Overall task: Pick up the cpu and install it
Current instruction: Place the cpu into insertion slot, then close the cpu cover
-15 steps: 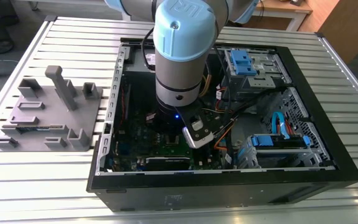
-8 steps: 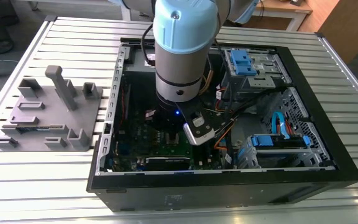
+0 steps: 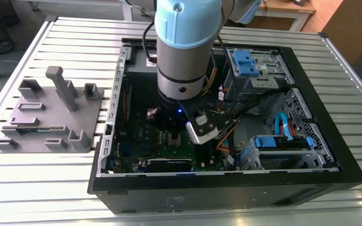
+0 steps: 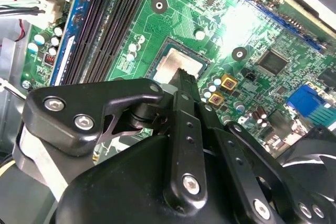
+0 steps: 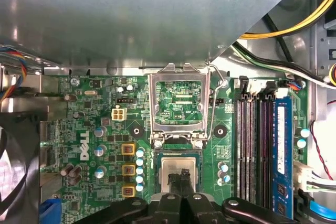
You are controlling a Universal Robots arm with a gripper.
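The cpu (image 5: 178, 165) is a small silvery square lying flat in the motherboard's socket, also seen in the second wrist view as cpu (image 4: 176, 65). The socket's metal load plate (image 5: 178, 100) is swung up open beside it. My gripper (image 5: 179, 177) is right over the chip's top, its two black fingers pressed together; in the second wrist view the gripper (image 4: 181, 75) has its tip at the chip's edge. Whether the tips touch the metal I cannot tell. In the exterior view the arm (image 3: 184, 52) reaches down into the open computer case (image 3: 332, 155), over the green motherboard (image 3: 146, 141).
Black memory slots (image 5: 251, 145) and a blue memory stick (image 5: 282, 150) run beside the socket. Yellow and black cables (image 5: 294, 24) hang at the case wall. Drive bays with blue clips (image 3: 247, 63) fill the exterior view's right. A grey parts fixture (image 3: 49, 113) stands on the slatted table.
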